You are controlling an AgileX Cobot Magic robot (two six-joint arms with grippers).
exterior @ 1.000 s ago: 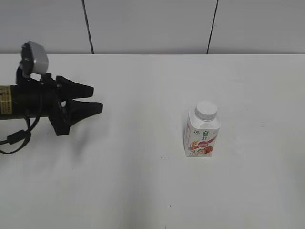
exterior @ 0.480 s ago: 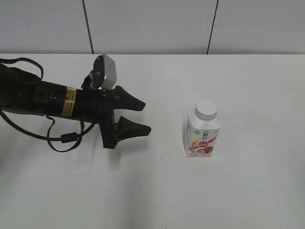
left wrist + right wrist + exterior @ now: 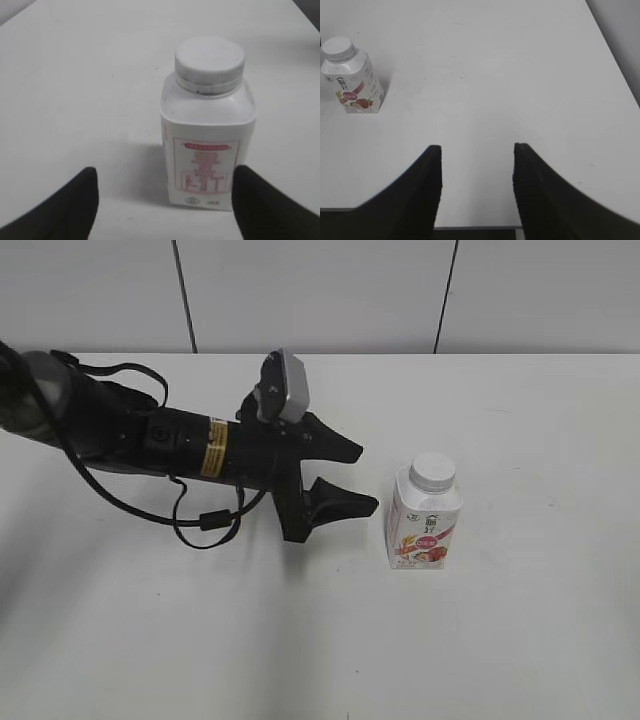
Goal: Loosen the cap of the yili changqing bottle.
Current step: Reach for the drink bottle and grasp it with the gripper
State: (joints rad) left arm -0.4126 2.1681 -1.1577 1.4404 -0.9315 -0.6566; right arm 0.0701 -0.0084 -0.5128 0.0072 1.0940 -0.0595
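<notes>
The yili changqing bottle (image 3: 424, 519) stands upright on the white table, white with a red-pink fruit band. Its ribbed white cap (image 3: 433, 471) sits on the neck. My left gripper (image 3: 365, 478) is open and empty, lying level just left of the bottle, not touching it. In the left wrist view the bottle (image 3: 207, 135) and cap (image 3: 209, 59) stand just ahead of the open jaws (image 3: 165, 172). My right gripper (image 3: 477, 149) is open and empty near the table's front edge, out of the exterior view; the bottle (image 3: 351, 80) stands far to its left.
The white table (image 3: 520, 420) runs back to a grey panelled wall (image 3: 320, 290). The left arm and its looping cable (image 3: 205, 523) stretch across the left half of the table. The table's front edge (image 3: 475, 227) shows under the right gripper.
My left arm has swept to the right across the table, bringing its open gripper from the far left to just beside the bottle. The bottle has not moved.
</notes>
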